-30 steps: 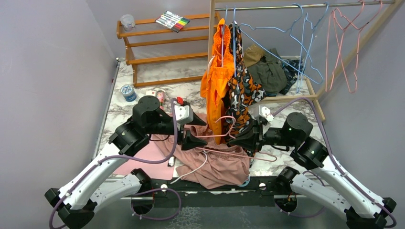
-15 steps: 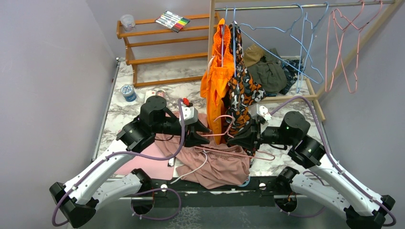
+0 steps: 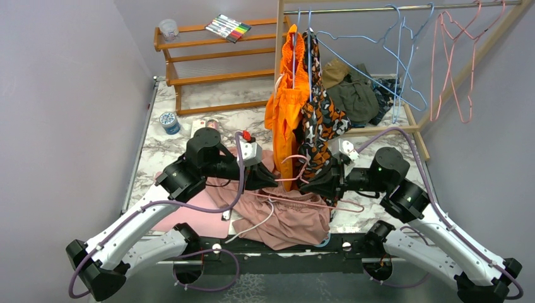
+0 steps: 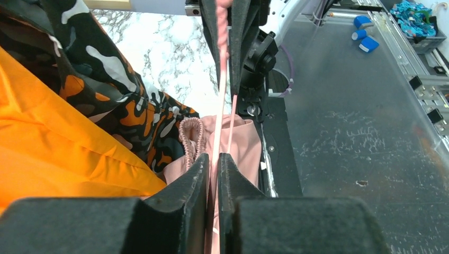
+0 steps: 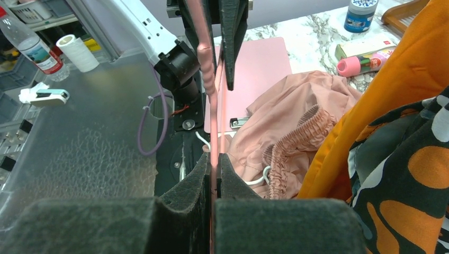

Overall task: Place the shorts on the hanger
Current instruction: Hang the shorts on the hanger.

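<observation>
Over the marble-patterned table [image 3: 158,146], seen from the top camera, the thin pink wire hanger [image 3: 328,203] lies nearly level between the two arms, just above the dusty-pink fabric shorts [image 3: 290,222]. The shorts sit crumpled at the near edge of the table, their white drawstring trailing towards the front. The left gripper [image 3: 267,179] meets one shoulder of the hanger and the right gripper [image 3: 317,184] meets the other. Behind them a plain orange garment [image 3: 282,107] and an orange-black-grey camouflage garment [image 3: 323,120] hang from the rail. Light-blue wire hangers [image 3: 378,63] hang further along that rail.

In the left wrist view, the left gripper [image 4: 213,169] has its black fingers [image 4: 197,182] drawn almost together, with the pink wire of the hanger [image 4: 218,121] pinched in the narrow slit between them. The wire runs straight away to the right gripper [image 4: 227,32], which clamps it at the other shoulder. Under the wire the shorts [image 4: 244,145] show their gathered elastic waistband, touching the camouflage garment [image 4: 106,79] and the orange garment [image 4: 53,148].

In the right wrist view, the right gripper [image 5: 213,165] is closed tight on the hanger [image 5: 211,106], its fingers [image 5: 196,182] leaving hardly any gap. The left gripper [image 5: 217,26] holds the wire opposite. The shorts [image 5: 286,121] lie below and to the right, beside a flat pink mat [image 5: 254,63].
</observation>
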`<state>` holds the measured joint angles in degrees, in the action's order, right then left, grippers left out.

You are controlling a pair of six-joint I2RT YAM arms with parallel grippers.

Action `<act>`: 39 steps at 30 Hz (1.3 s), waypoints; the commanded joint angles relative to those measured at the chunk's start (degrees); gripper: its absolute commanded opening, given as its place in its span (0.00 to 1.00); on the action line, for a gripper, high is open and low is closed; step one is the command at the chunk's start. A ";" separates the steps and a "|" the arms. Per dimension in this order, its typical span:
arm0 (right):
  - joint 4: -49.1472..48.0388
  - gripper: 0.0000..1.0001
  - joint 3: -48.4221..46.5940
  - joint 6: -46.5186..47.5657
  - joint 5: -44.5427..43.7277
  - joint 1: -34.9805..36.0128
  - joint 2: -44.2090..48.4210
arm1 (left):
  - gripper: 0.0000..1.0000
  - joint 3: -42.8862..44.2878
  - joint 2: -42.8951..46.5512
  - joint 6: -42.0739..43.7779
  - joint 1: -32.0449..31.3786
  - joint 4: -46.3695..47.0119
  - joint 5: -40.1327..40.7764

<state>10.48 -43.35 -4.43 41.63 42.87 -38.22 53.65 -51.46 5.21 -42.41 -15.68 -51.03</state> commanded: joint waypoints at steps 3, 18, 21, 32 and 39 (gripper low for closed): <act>-0.01 0.01 -0.43 -0.92 3.34 0.37 0.01 | 0.00 -1.14 -0.27 0.25 -0.37 2.43 -1.15; 11.39 0.96 -13.60 -3.94 -1.86 0.39 -6.74 | 0.00 -4.26 2.35 0.12 -0.80 2.95 -0.54; 10.34 0.97 -14.10 -6.86 -0.30 0.41 -8.73 | 0.00 -4.79 3.46 -0.62 -1.09 4.07 -0.66; 1.82 1.00 -12.25 -13.70 0.05 0.37 -9.85 | 0.00 -5.65 5.47 -0.03 -1.14 4.45 -0.80; -2.08 1.00 -10.57 -16.97 5.02 0.37 -10.23 | 0.00 -5.31 6.16 -0.03 -1.14 4.50 -0.84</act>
<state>12.82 -54.83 -18.06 42.17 43.07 -48.21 47.94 -46.70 4.80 -43.27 -13.30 -51.16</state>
